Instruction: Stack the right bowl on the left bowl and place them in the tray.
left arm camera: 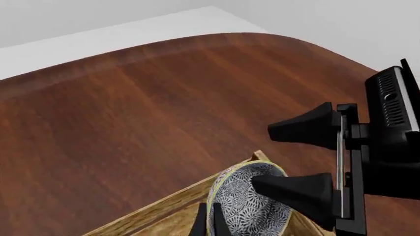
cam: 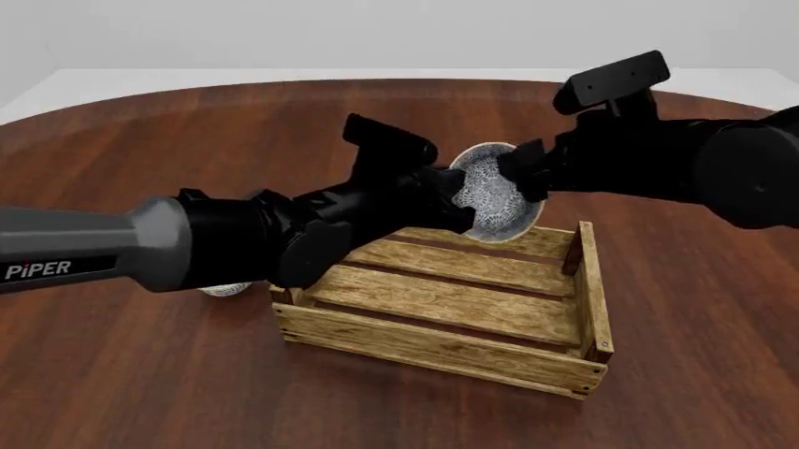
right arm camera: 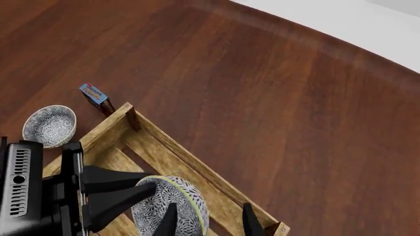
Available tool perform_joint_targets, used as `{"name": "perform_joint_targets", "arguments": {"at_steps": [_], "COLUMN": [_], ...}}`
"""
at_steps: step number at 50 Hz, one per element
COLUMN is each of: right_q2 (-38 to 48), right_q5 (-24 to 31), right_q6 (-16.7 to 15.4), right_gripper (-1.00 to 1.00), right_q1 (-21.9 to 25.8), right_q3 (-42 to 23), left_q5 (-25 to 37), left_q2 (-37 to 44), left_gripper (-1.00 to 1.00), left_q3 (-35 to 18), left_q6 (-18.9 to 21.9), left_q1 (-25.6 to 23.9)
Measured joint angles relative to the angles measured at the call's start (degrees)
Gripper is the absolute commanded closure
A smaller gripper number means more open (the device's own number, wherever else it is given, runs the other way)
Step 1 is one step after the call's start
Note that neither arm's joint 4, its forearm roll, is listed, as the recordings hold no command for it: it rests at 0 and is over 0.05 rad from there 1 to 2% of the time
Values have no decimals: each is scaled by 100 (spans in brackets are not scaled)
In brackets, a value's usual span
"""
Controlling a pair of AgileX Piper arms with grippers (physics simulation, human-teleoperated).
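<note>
A grey-patterned bowl (cam: 500,201) hangs tilted on edge over the far rail of the wooden tray (cam: 437,341). My left gripper (cam: 469,213) is shut on its rim; in the left wrist view its fingertips (left arm camera: 196,223) pinch the bowl (left arm camera: 253,209) closely. My right gripper (cam: 530,178) stands open on the bowl's other side, fingers wide apart (left arm camera: 302,128), with the rim between them in the right wrist view (right arm camera: 208,221). A second bowl (right arm camera: 49,125) sits on the table left of the tray (right arm camera: 177,150), mostly hidden behind my left arm in the front view (cam: 225,291).
A small blue-and-red box (right arm camera: 95,94) lies on the table just beyond the tray's far left corner. The two arms meet closely above the tray's back edge. The tray has upright corner posts (cam: 571,257). Dark wooden table (left arm camera: 131,123) surrounds everything.
</note>
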Motion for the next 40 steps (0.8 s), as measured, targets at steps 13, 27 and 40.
{"name": "perform_joint_targets", "arguments": {"at_steps": [13,27,40], "right_q2": [-55,-236,-407], "right_q5": [19,104,161], "right_q6": [49,92,144], "right_gripper": [-100,-100,-100], "right_q1": [-12,61,183], "right_q3": [-49,-53,-40], "left_q5": [18,73,224], "left_q2": [-45,-165,-361], "left_gripper": [100,100,100], "left_q3": [79,178,336], "left_q6": [44,218,457], "left_q1": [46,246,578]}}
